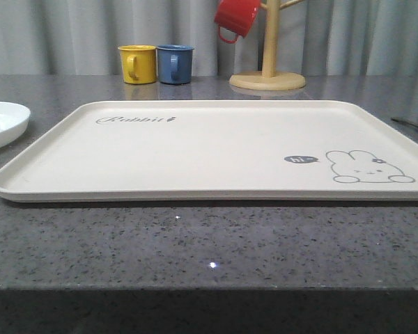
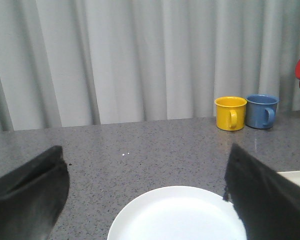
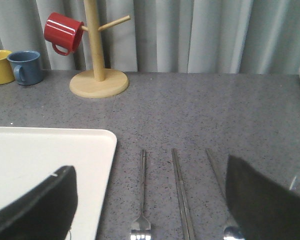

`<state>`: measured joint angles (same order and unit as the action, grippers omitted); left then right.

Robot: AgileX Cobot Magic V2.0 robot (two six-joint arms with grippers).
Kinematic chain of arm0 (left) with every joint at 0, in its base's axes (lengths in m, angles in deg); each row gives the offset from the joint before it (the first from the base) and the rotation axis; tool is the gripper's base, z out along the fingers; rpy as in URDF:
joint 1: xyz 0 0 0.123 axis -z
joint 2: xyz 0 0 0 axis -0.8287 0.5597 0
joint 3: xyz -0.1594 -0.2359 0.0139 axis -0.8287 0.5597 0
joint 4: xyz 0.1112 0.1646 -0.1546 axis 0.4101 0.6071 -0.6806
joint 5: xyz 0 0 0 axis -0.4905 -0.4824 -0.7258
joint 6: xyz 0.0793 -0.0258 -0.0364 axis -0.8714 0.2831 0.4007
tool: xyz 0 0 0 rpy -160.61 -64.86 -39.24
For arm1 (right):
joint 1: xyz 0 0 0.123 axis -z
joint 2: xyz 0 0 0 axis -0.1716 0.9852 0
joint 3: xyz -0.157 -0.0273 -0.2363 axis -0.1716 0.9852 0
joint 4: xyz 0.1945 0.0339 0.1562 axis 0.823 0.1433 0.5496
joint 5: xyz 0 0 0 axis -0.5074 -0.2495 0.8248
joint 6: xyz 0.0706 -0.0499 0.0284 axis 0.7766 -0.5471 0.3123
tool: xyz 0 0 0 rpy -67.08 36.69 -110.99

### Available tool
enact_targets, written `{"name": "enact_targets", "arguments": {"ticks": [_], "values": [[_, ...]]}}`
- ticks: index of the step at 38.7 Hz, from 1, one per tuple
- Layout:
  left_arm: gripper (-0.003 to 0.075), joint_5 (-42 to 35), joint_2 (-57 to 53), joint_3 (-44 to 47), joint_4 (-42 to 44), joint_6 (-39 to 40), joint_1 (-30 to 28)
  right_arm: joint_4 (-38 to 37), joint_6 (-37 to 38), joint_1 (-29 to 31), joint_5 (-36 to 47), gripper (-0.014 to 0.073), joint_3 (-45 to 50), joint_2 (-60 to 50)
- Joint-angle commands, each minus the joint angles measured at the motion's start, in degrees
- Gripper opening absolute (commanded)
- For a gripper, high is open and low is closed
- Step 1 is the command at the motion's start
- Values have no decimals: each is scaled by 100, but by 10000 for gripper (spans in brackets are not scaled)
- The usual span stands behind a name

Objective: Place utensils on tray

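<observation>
Nothing has been placed yet: the tray [image 1: 216, 149] lies bare on the table [image 1: 209, 243]. Just beside its edge the fork [image 3: 141, 192], chopsticks [image 3: 182, 192] and spoon [image 3: 221, 187] lie side by side on the table. The right gripper [image 3: 150, 210] hovers over them, jaws spread wide and empty. The left gripper [image 2: 147, 200] (also open) hangs above a white plate [image 2: 177, 215]. Judged next: lowering onto the fork.

The cream rectangular tray [image 1: 209, 149] lies flat on the grey speckled table, its rounded corners and low rim bare, grey "Rabbit" script and a rabbit drawing with a "hi" bubble on its surface. Beside its right edge, off the tray, three slim silver utensils lie parallel: a fork [image 3: 141, 192], flat chopsticks [image 3: 182, 192], then a spoon [image 3: 219, 182], partly hidden.
</observation>
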<state>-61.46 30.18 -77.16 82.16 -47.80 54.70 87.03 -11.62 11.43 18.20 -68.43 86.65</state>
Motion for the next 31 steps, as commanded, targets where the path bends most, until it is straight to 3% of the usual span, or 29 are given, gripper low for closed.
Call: {"name": "enact_targets", "arguments": {"ticks": [1, 9, 13, 21, 26, 31], "values": [[642, -492, 64, -219, 0, 42, 7, 10, -21, 28, 432, 643, -208, 88], [641, -127, 438, -617, 0, 42, 7, 10, -21, 28, 432, 643, -208, 88], [641, 611, 976, -1194, 0, 42, 7, 10, -21, 28, 432, 643, -208, 88], [641, 2802, 2353, -2592, -45, -27, 30, 10, -21, 28, 432, 643, -208, 88], [641, 3821, 3178, -3242, -323, -569, 332, 10, -21, 28, 432, 643, -208, 88], [641, 4524, 3973, -3740, -357, -628, 807, 10, -21, 28, 432, 643, -208, 88]]}}
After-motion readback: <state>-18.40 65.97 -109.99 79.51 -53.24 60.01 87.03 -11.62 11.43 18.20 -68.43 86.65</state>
